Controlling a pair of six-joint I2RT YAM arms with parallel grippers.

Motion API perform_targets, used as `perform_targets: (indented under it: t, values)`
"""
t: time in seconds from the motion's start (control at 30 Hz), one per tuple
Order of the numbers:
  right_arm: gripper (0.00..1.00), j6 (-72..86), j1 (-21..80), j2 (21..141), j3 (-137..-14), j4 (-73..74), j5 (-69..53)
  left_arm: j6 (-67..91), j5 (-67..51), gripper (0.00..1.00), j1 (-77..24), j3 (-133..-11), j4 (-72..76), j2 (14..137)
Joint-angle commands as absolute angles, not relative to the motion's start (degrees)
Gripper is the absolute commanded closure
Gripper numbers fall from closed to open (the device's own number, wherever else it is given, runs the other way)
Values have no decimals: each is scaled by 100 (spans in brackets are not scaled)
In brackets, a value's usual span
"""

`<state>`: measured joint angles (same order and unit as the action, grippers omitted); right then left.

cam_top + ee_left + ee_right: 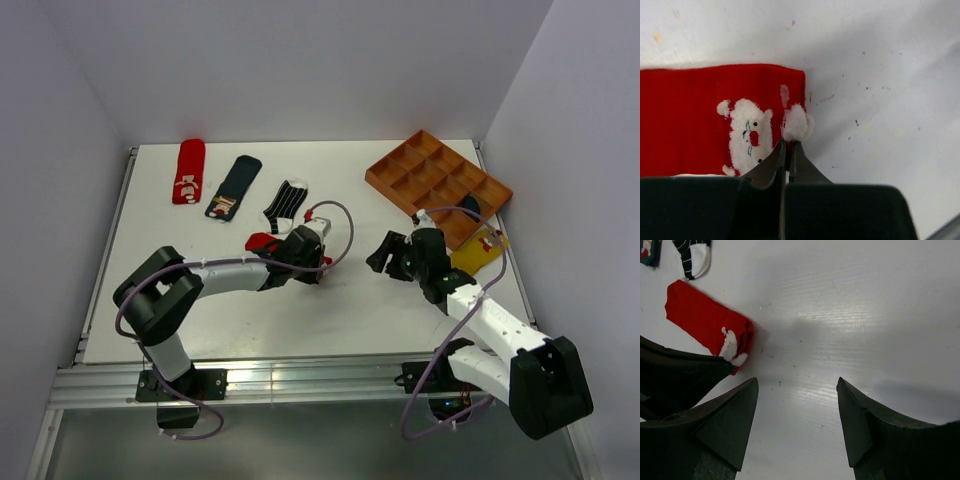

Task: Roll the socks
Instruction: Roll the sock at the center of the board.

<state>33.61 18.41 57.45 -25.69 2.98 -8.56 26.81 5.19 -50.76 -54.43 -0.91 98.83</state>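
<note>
My left gripper (316, 263) (787, 143) is shut on the edge of a red sock with white marks (700, 115) that lies flat on the table; a sliver of red shows between the fingertips. That sock also shows in the top view (261, 241) and the right wrist view (702, 320). My right gripper (384, 254) (797, 382) is open and empty over bare table, to the right of the sock. A second red sock (188, 170), a navy sock with a patch (232, 187) and a striped sock (287, 204) lie in a row at the back. A mustard sock (478, 256) lies by the tray.
An orange compartment tray (425, 170) stands at the back right, with something dark (468, 207) at its near edge. Walls close in on the left, back and right. The arms' cables loop over the table's middle.
</note>
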Motion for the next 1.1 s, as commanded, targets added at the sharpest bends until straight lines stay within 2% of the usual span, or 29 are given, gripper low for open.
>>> perform_targets:
  t: [0.0,0.37,0.53,0.6,0.67,0.9,1.07]
  values:
    - [29,3673,1933,6107,-2680,-228,-976,3462,-587,100,-4818,-5089,527,9668]
    - [35,4517,2970,7628,-3883,-317,-256,4482,-1072,100,-4333,-4246,1353,9554]
    - [35,4632,3330,8401,-4350,-220,-237,4588,-1178,100,-4271,-4070,1625,9527]
    - [38,4658,3366,8725,-4613,-45,-360,4640,-1204,100,-4237,-3999,1705,9510]
    - [41,4667,3471,8903,-4798,139,-387,4658,-1257,100,-4201,-3947,1819,9501]
    - [42,4799,3726,9412,-5089,562,-334,4799,-1397,100,-4131,-3841,2074,9527]
    - [48,4878,3832,9501,-5211,676,-273,4843,-1512,100,-4113,-3815,2206,9589]
